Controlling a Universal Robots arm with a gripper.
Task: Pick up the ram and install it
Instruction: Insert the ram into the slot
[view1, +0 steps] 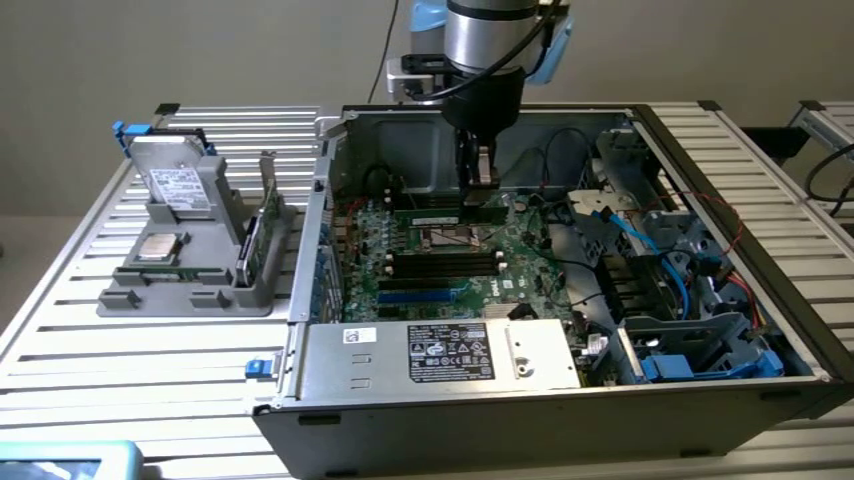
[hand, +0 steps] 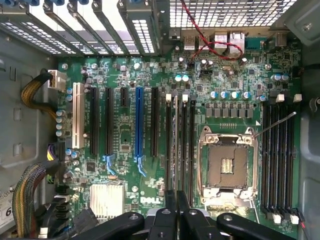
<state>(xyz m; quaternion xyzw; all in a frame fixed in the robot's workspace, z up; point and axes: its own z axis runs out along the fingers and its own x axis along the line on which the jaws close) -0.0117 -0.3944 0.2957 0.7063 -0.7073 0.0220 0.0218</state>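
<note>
Since the ram (hand: 176, 145) has to enter its slot edge-first, the fingers (hand: 165, 222) pinch it by its top edge, pressed tight on either face. They hold it upright and in line with the black memory slots (hand: 186, 150), just beside the processor socket (hand: 227, 165); whether it is seated cannot be told. Around it spreads the green motherboard (hand: 120, 145), inside an open computer case (view1: 534, 440) lying on its side on a slatted metal counter (view1: 80, 330). A grey parts holder (view1: 187, 290) sits on the exterior view's left, and a plain beige wall (view1: 200, 50) stands behind.
</note>
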